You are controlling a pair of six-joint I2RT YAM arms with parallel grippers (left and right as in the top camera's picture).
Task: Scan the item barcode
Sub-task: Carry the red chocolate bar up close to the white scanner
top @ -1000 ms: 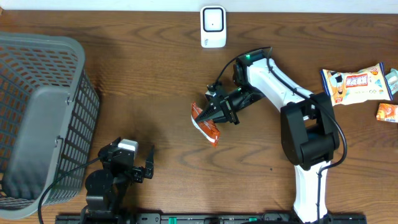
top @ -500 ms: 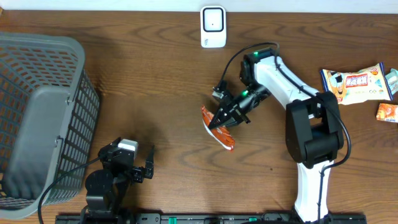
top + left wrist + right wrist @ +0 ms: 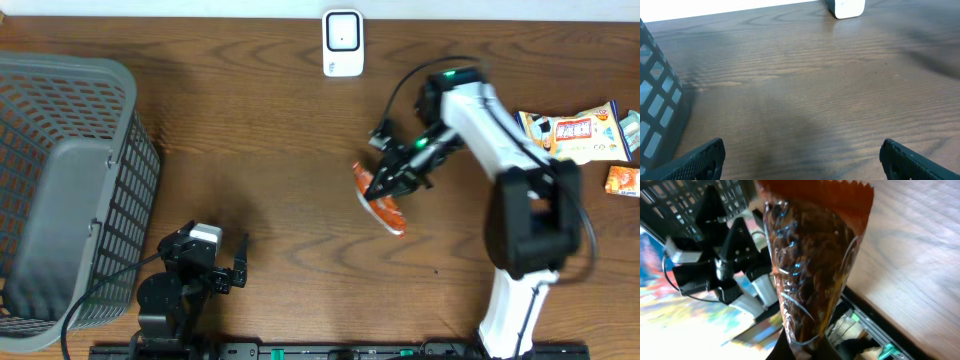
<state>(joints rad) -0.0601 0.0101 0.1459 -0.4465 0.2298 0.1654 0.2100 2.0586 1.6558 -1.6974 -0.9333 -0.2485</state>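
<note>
- Rightward since a second ago: the right pincer point(image 3: 378, 185), clenched on a shiny orange plastic snack packet point(image 3: 390, 210), over the brown wooden desk point(image 3: 250, 150).
- Released, the left pincer point(image 3: 810, 160) hovers still.

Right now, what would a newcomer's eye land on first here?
The right hand pinching an orange snack packet mid-table, below and right of the white scanner at the far edge. Then the big grey mesh basket on the left, with the left hand open beside it.
</note>
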